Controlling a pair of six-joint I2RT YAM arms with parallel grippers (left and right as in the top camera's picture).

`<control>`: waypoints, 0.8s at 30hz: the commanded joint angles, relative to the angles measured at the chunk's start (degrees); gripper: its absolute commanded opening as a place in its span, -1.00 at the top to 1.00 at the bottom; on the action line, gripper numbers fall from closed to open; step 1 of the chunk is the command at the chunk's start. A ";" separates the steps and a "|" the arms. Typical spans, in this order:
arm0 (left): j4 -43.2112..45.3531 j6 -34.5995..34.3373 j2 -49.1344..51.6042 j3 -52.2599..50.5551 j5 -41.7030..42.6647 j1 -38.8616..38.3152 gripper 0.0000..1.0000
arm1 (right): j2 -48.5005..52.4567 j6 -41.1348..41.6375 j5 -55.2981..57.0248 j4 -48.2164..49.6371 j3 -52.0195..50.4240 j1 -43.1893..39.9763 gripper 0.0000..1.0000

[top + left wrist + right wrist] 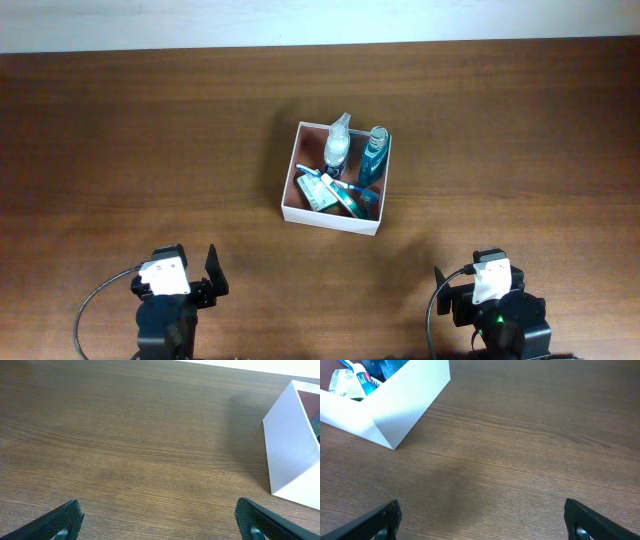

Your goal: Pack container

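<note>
**Non-task items in view**

Wooden table [150, 130] was dark brown, grain running left to right, with a pale strip [300, 20] along its far edge. Clustered mid-table: clear bottle [339, 142] with whitish top just beside teal bottle [374, 157]. Green-white packet [316, 190] and blue-white tube [350, 187] lay side by side nearer the camera edge.

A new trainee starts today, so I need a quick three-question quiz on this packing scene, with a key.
1. True or false: the square white-walled container sits empty.
2. Which item is inside it? A) teal-blue plastic bottle B) red mug C) yellow sponge
3. Fill in: the left tool and right tool both stand ____, holding nothing.
Key: 1 false; 2 A; 3 open.
</note>
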 commanded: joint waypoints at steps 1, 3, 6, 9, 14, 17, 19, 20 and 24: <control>0.33 0.68 -0.59 -0.68 0.61 0.35 -0.99 | -0.44 -0.13 -0.28 0.15 -0.31 -0.46 -0.98; 0.35 0.68 -0.59 -0.68 0.63 0.35 -0.99 | -0.44 -0.13 -0.31 0.15 -0.31 -0.46 -0.98; 0.35 0.68 -0.59 -0.68 0.61 0.35 -0.99 | -0.44 -0.13 -0.31 0.15 -0.31 -0.46 -0.97; 0.33 0.68 -0.59 -0.68 0.61 0.35 -0.99 | -0.44 -0.13 -0.28 0.15 -0.31 -0.46 -0.98; 0.35 0.68 -0.59 -0.68 0.61 0.35 -0.99 | -0.44 -0.13 -0.31 0.15 -0.31 -0.46 -0.98; 0.35 0.68 -0.59 -0.68 0.61 0.35 -0.99 | -0.44 -0.13 -0.28 0.15 -0.31 -0.46 -0.98; 0.35 0.68 -0.59 -0.68 0.61 0.35 -0.99 | -0.44 -0.13 -0.31 0.15 -0.31 -0.46 -0.98; 0.35 0.68 -0.59 -0.68 0.61 0.35 -0.99 | -0.44 -0.13 -0.31 0.15 -0.31 -0.46 -0.98; 0.35 0.68 -0.59 -0.68 0.63 0.35 -0.99 | -0.44 -0.13 -0.31 0.15 -0.31 -0.46 -0.98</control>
